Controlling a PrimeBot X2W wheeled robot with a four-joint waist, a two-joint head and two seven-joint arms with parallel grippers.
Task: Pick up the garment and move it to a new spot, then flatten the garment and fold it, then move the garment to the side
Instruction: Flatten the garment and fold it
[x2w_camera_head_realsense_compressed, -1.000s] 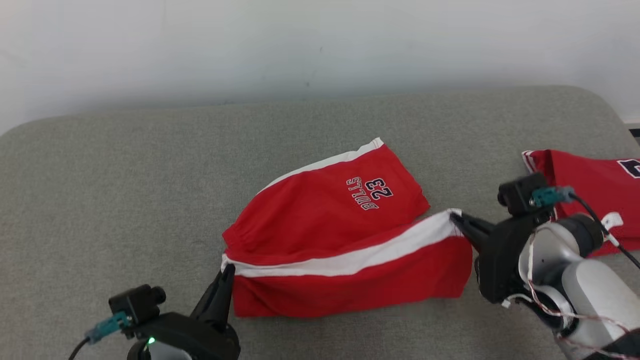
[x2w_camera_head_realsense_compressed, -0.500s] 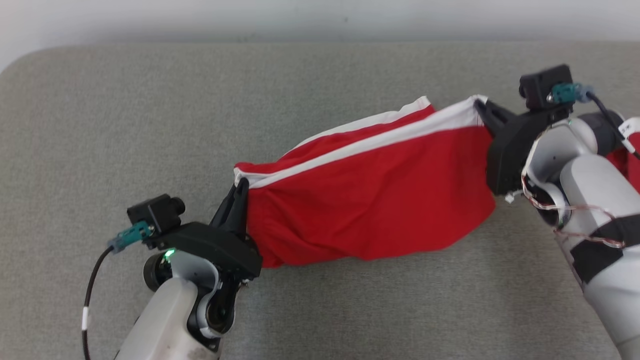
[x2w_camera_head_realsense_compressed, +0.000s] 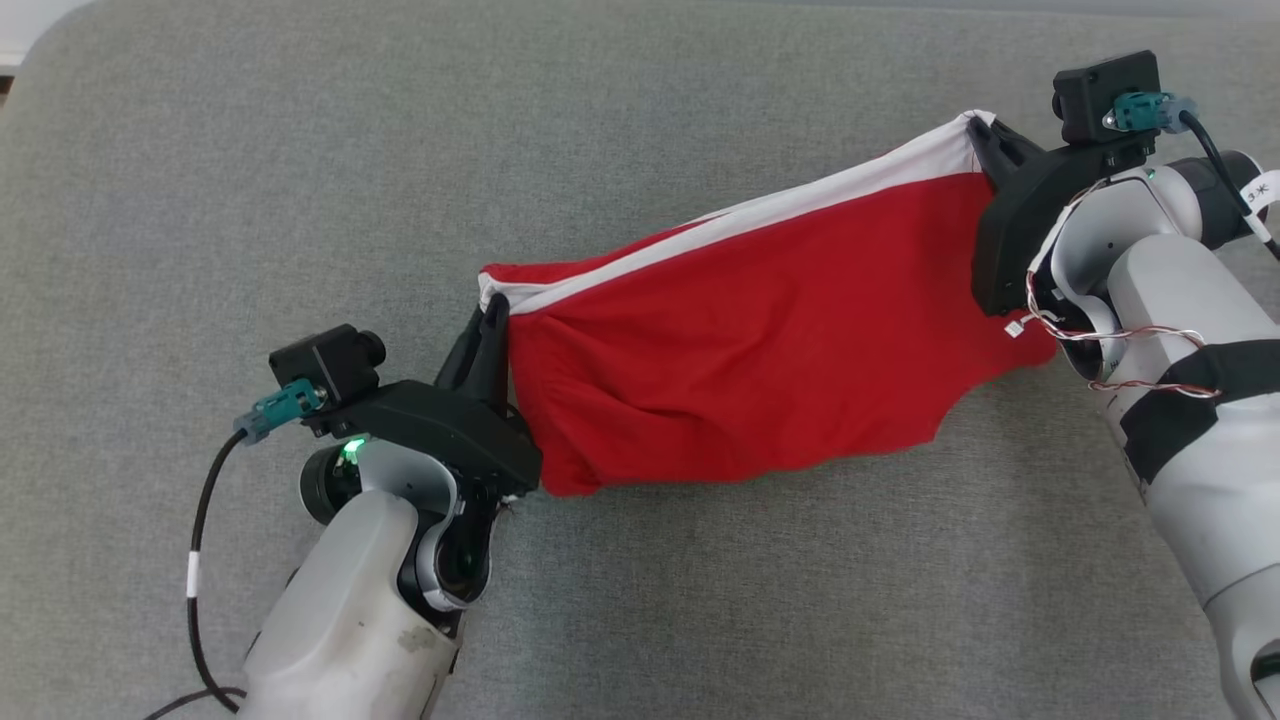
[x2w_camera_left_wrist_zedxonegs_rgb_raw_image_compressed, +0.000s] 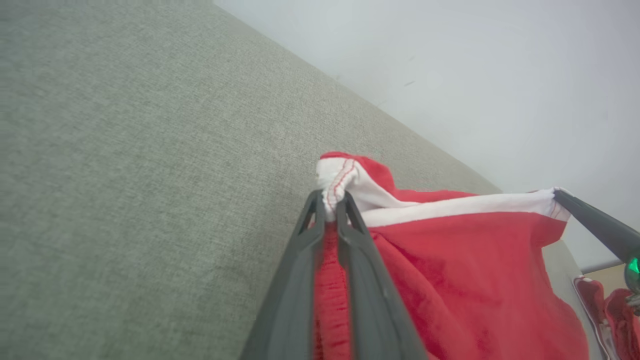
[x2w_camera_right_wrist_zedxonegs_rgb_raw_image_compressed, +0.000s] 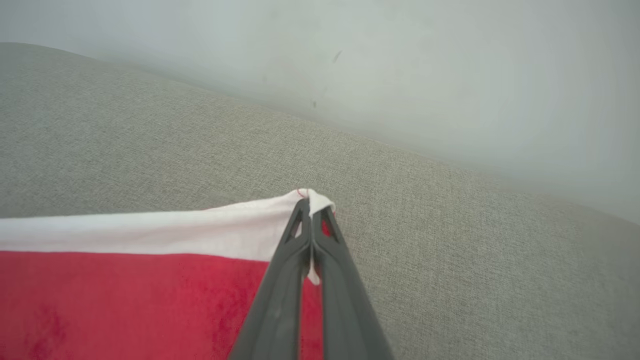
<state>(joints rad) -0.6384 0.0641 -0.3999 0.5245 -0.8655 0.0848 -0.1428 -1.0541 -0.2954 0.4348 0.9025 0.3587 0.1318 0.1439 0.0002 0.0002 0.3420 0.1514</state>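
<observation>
Red white-striped fabric shorts (x2w_camera_head_realsense_compressed: 760, 360) stretched lengthwise toward the far right edge of the grey upholstered pad (x2w_camera_head_realsense_compressed: 300, 150), left gripper (x2w_camera_head_realsense_compressed: 492, 318) and right gripper (x2w_camera_head_realsense_compressed: 985, 135) each clamped tight on one end, rear layer hidden.

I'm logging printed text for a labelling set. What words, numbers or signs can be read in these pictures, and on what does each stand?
No text can be read.
shorts: red cloth with a white band, no print on the side that faces the cameras.
white tag at the head view's right edge: dark marks, too small to read.
</observation>
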